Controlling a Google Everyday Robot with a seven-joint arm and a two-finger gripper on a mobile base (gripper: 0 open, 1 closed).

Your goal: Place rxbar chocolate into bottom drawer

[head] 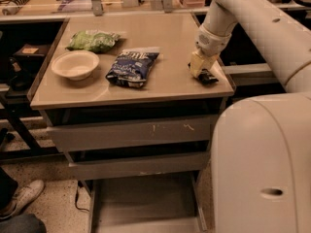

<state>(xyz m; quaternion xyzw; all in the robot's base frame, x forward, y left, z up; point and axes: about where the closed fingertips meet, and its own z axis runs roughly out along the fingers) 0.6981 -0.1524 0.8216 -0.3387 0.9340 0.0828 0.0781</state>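
Note:
The rxbar chocolate (208, 76), a small dark bar, lies on the tabletop near its right front corner. My gripper (198, 67) is down on the bar, its yellowish fingers (196, 64) covering the bar's left part. The bottom drawer (146, 203) is pulled out below the table, a grey tray with a flat floor and thin side rails.
A blue-and-white chip bag (132, 67) lies mid-table, a green snack bag (92, 40) at the back left, a white bowl (75, 64) at the left. Two upper drawers (131, 134) are closed. My white arm (262, 164) fills the right side. A shoe (22, 198) is at the floor's lower left.

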